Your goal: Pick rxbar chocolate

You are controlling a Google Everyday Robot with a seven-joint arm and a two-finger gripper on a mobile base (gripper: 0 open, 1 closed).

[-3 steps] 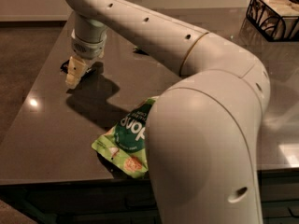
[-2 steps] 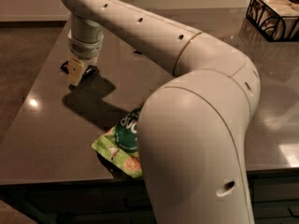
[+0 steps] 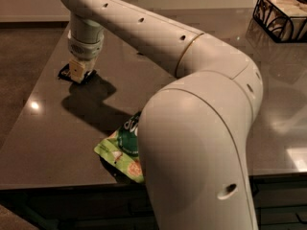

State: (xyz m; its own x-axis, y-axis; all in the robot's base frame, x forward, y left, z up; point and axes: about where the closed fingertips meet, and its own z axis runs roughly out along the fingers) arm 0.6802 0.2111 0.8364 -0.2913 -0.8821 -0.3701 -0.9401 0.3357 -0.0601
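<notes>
At the upper left, the tool (image 3: 78,71) is down over the rxbar chocolate (image 3: 64,73), lying flat on the bench (image 3: 48,143) (whether it grips, I cannot tell); the lift is not yet done.

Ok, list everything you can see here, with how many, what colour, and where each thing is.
rxbar chocolate: one, black, far left of the table, under the gripper.
green snack bag: one, green with pale patches, at the table's front edge, partly hidden by the arm.
wire basket: one, black, far right, pale contents.
table: one, dark, glossy.
arm: one, white, reaching from front right to far left.
gripper: one, cream, down at the rxbar chocolate.
</notes>
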